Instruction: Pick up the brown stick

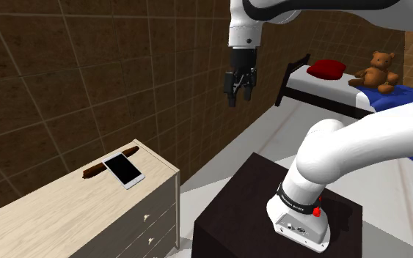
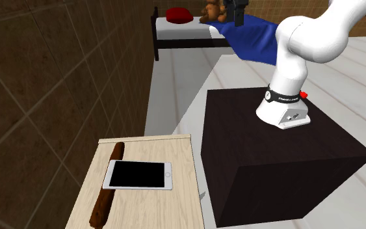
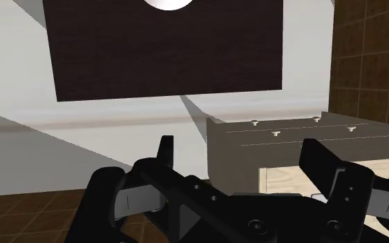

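Observation:
The brown stick (image 1: 93,173) lies on the light wooden dresser top (image 1: 43,212), close to the brick wall. A white tablet with a black screen (image 1: 124,170) rests across its middle, so the two ends show. In the second exterior view the stick (image 2: 101,205) runs along the dresser's wall-side edge, passing under the tablet (image 2: 138,175). My gripper (image 1: 240,89) hangs high in the air, well off the dresser and far from the stick, fingers pointing down. In the wrist view the gripper (image 3: 244,162) is open, its fingers (image 3: 165,153) apart with nothing between them.
The dark box stand (image 1: 271,212) sits right beside the dresser, whose drawer front (image 3: 289,131) shows below the hand. At the back stands a bed (image 1: 344,91) with a red pillow (image 1: 326,69) and a teddy bear (image 1: 377,71). Pale floor lies between.

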